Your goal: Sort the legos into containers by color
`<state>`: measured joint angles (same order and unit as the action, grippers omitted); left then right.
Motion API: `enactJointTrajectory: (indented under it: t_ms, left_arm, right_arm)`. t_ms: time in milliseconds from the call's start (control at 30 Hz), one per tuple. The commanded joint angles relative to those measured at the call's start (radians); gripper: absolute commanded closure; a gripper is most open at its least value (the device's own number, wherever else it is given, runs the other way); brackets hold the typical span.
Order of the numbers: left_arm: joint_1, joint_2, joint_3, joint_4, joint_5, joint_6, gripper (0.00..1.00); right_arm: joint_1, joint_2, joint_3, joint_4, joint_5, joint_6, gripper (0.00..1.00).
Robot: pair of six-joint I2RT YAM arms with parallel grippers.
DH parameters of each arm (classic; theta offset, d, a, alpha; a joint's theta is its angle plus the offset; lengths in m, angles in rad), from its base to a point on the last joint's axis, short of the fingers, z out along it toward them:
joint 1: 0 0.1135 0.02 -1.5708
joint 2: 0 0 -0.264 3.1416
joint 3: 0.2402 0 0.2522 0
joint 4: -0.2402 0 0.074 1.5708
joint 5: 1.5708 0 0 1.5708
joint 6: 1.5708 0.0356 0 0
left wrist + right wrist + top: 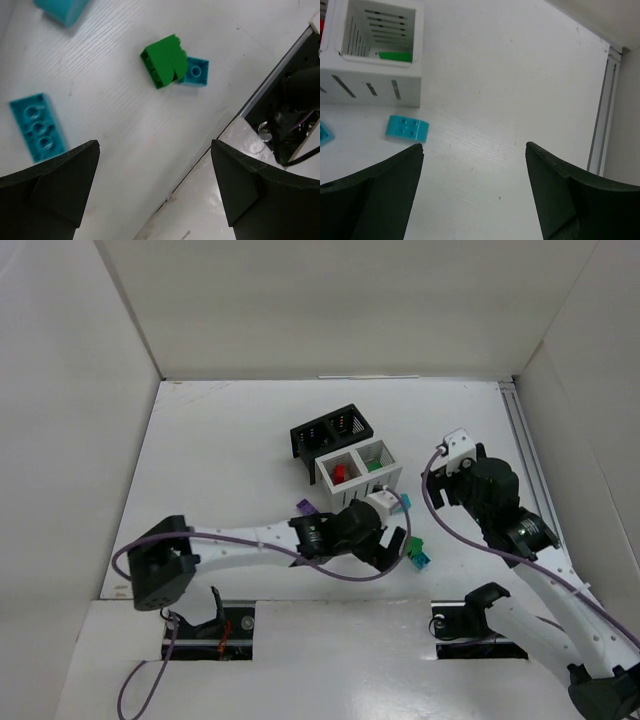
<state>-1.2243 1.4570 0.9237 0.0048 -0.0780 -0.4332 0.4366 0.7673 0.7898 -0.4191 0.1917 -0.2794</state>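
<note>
The white bin [392,478] holds a red brick [339,472] in its left compartment and a green brick [373,465] in its right one. The black bin [297,440] stands behind it. My left gripper [385,552] is open and empty, low over the table just left of a green brick [413,543] and a small teal brick [422,560]. In the left wrist view [155,175] the green brick [165,60] leans on the small teal brick [196,71], with a teal plate [37,127] to the left. My right gripper [447,475] is open and empty right of the white bin.
In the right wrist view [474,165] a teal curved piece [406,128] lies in front of the white bin [370,85]. A purple brick [303,507] lies by the left arm. A rail [522,440] runs along the right wall. The table's front edge [210,150] is close to the left gripper.
</note>
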Motion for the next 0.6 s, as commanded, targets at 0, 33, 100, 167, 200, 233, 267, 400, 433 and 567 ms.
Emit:
enactJointTrajectory:
  t_ms: [0, 33, 100, 167, 200, 233, 267, 400, 433, 567]
  left_arm:
    - [-0.015, 0.104, 0.163, 0.043, 0.004, -0.015, 0.09]
    - [-0.015, 0.171, 0.200, 0.012, -0.005, -0.030, 0.09]
    - [-0.015, 0.235, 0.266, -0.015, -0.017, -0.061, 0.09]
    - [-0.015, 0.311, 0.346, -0.049, -0.017, -0.076, 0.08]
    - [-0.015, 0.337, 0.371, -0.063, -0.032, -0.076, 0.08]
    - [-0.026, 0.362, 0.412, -0.075, -0.043, -0.088, 0.07]
    - [-0.026, 0.408, 0.434, -0.103, -0.064, -0.088, 0.07]
    - [-0.026, 0.497, 0.509, -0.135, -0.059, -0.099, 0.07]
    - [-0.026, 0.509, 0.518, -0.135, -0.059, -0.099, 0.07]
    - [-0.026, 0.555, 0.550, -0.154, -0.059, -0.118, 0.07]
  right_arm:
    - [-0.016, -0.068, -0.017, -0.087, 0.000, 0.028, 0.12]
    - [-0.027, -0.080, -0.017, -0.098, 0.000, 0.028, 0.11]
    - [-0.027, -0.112, -0.026, -0.130, 0.029, 0.055, 0.11]
    - [-0.027, -0.131, -0.026, -0.150, 0.081, 0.069, 0.10]
    - [-0.027, -0.131, -0.026, -0.179, 0.104, 0.069, 0.08]
    - [-0.027, -0.144, -0.015, -0.196, 0.127, 0.098, 0.08]
    - [-0.027, -0.160, -0.015, -0.214, 0.153, 0.112, 0.08]
    - [-0.036, -0.213, 0.003, -0.283, 0.273, 0.155, 0.05]
    - [-0.036, -0.226, 0.003, -0.294, 0.273, 0.155, 0.05]
    - [-0.036, -0.289, 0.012, -0.303, 0.287, 0.155, 0.05]
